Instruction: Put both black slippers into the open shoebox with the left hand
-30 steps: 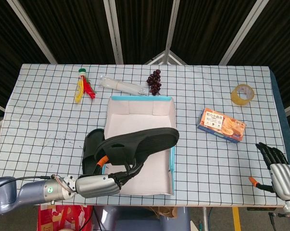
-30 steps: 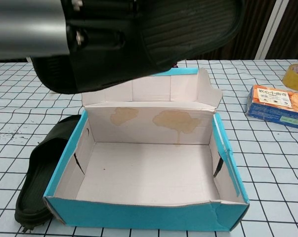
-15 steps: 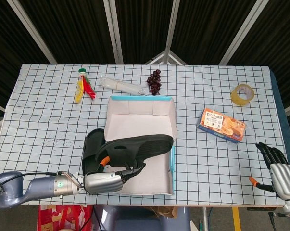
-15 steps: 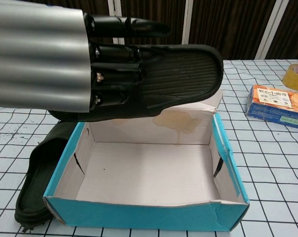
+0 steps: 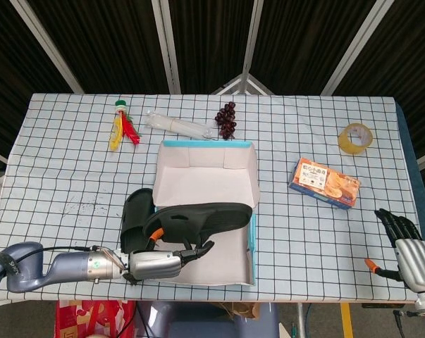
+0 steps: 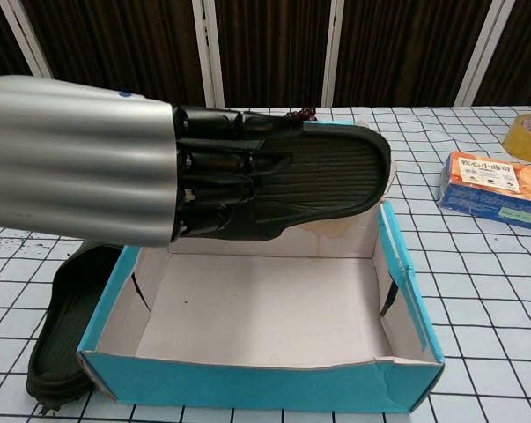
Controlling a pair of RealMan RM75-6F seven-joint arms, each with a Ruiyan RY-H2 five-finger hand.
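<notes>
Left hand, silver shell with black fingers, at the near edge of the bench, holds 1 black rubber slipper by its strap end, sole up, over the near part of the open shoebox, white card inside, blue outside. The slipper looks above the box floor, not resting on it, so by my judgement 0 of 2 are stowed: this one wants lowering and letting go, then the other wants fetching. The second black slipper lies on the gridded bench just beside the box's left wall. Right hand at the near right corner, well apart, holds nothing, fingers slightly spread. Further off: an orange snack packet, a tape roll, dark grapes, a clear wrapped packet, a red and yellow toy. Head view gives the whole layout and the right hand, which the chest view lacks. Chest view shows the bare box floor under the slipper's ribbed sole, fingers across it, and stains on the far inner wall.
</notes>
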